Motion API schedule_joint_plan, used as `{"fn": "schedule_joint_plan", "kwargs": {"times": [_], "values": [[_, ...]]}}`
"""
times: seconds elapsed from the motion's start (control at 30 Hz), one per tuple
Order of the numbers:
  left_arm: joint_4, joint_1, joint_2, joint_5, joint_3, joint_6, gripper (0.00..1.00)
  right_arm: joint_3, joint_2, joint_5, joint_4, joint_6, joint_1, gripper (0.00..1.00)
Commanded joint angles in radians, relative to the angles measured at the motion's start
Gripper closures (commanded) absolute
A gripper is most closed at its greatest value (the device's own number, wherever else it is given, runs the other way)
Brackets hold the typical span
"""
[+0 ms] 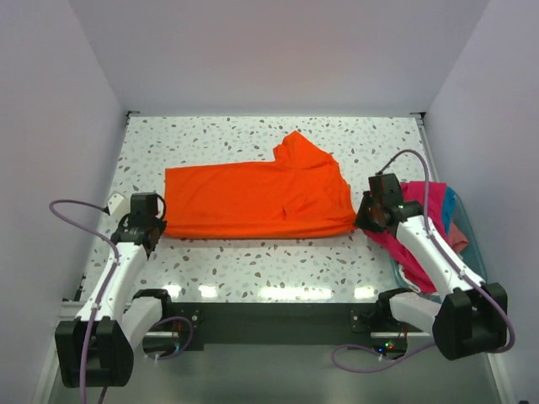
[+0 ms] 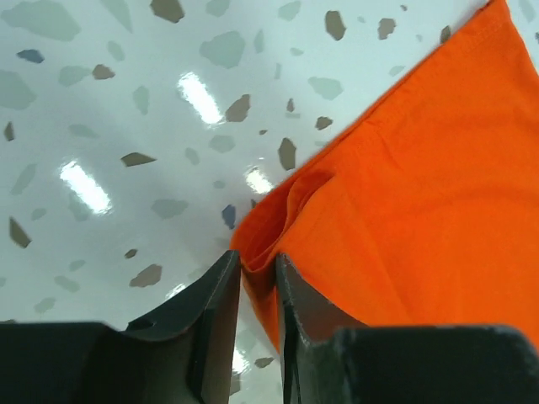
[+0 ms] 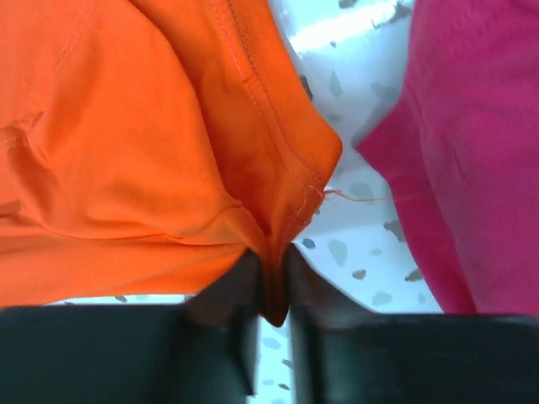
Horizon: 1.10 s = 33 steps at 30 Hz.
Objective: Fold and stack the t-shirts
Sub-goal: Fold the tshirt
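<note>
Orange t-shirt [image 1: 253,202] spread flat; left tool [image 2: 258,261] opening at its left corner, right tool [image 3: 271,257] opening at right corner.

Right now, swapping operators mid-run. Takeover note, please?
Left pincer: opening on the orange t-shirt, at its near left corner.
Right pincer: opening at its near right corner.
The orange t-shirt lies stretched across the table, with one sleeve poking out at the far edge. The magenta t-shirt and a paler pink one are bunched at the teal bin on the right.
Done: the orange one looks partly folded at most.
Left: finish that fold, fold the other two, stack all three.
</note>
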<state>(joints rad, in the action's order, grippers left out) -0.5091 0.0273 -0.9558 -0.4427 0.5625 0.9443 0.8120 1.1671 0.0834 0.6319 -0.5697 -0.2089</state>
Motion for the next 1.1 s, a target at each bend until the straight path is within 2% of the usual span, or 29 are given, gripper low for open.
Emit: {"fn": "schedule_joint_plan", "kwargs": {"times": [0.0,0.03,0.07,0.1,0.2,0.27,0.37,0.43,0.5,0.57,0.67,0.83,0.93,1.07], "values": [[-0.088,0.014,0.063,-0.048,-0.021,0.024,0.69,-0.027,-0.099,-0.024,0.074,-0.002,0.011,0.73],[-0.097,0.014,0.086,-0.044,-0.015,0.021,0.63,-0.022,-0.113,-0.014,0.084,0.004,0.011,0.62],[-0.103,0.014,0.095,-0.034,0.008,0.017,0.57,0.001,-0.135,-0.005,0.091,0.007,0.011,0.46],[-0.101,0.014,0.107,-0.028,0.025,-0.002,0.47,0.016,-0.136,0.01,0.085,0.01,0.009,0.38],[-0.069,0.014,0.085,-0.008,0.123,-0.053,0.34,0.099,-0.074,0.01,0.01,0.043,0.009,0.3],[0.022,0.014,0.045,0.002,0.195,-0.1,0.33,0.186,0.035,-0.026,-0.047,0.071,0.009,0.3],[0.134,0.014,-0.116,0.022,0.305,-0.157,0.34,0.33,0.176,-0.053,-0.175,0.109,0.009,0.31],[0.17,0.014,-0.297,0.039,0.377,-0.193,0.36,0.465,0.337,-0.051,-0.225,0.145,0.009,0.33],[0.172,0.014,-0.479,0.05,0.5,-0.234,0.4,0.554,0.492,-0.053,-0.248,0.169,0.008,0.33],[0.173,0.014,-0.587,0.048,0.607,-0.266,0.46,0.684,0.578,-0.021,-0.25,0.214,0.009,0.35],[0.164,0.013,-0.786,0.044,0.715,-0.291,0.48,0.842,0.753,-0.023,-0.268,0.263,0.009,0.37],[0.144,0.014,-0.951,0.055,0.861,-0.299,0.49,1.117,1.018,-0.03,-0.247,0.35,0.011,0.38],[0.142,0.014,-1.021,0.065,0.902,-0.305,0.5,1.258,1.111,-0.014,-0.209,0.393,0.009,0.37],[0.138,0.014,-1.071,0.068,0.933,-0.303,0.51,1.369,1.239,-0.022,-0.172,0.413,0.009,0.37]]}}
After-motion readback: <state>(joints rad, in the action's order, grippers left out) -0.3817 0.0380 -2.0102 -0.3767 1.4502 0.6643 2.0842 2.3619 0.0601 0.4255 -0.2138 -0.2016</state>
